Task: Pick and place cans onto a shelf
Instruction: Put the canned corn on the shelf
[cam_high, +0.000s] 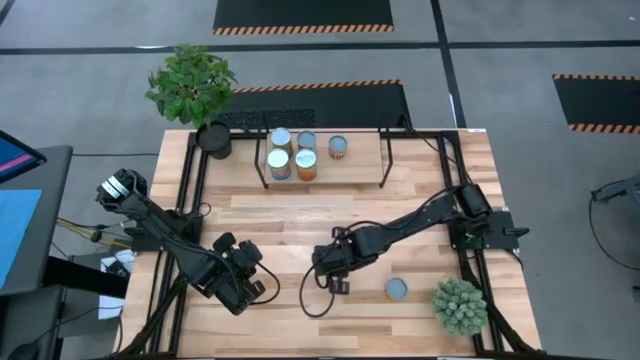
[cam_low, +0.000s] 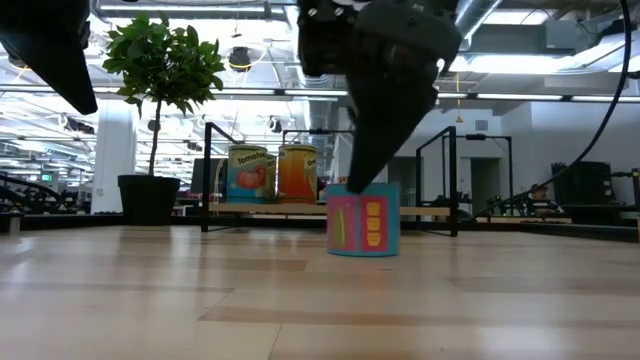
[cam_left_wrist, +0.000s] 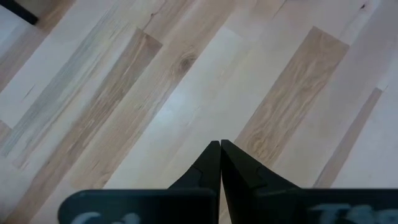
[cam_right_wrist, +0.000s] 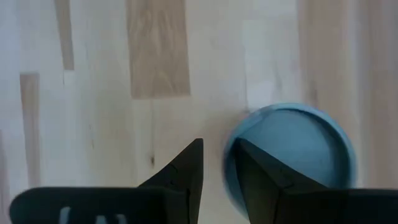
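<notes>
High view: I see my right gripper (cam_high: 335, 281) near the bench's (cam_high: 270, 225) front edge, jaws narrowly parted and empty, with a loose can (cam_high: 397, 289) just beside it toward the front right corner. Five cans (cam_high: 295, 155) stand on the shelf (cam_high: 370, 150) at the back edge. My left gripper (cam_high: 250, 285) waits front left, jaws closed, holding nothing.

5 cans (cam_high: 293, 155) upright on shelf (cam_high: 360, 160); 1 can (cam_high: 397, 289) on table.
</notes>
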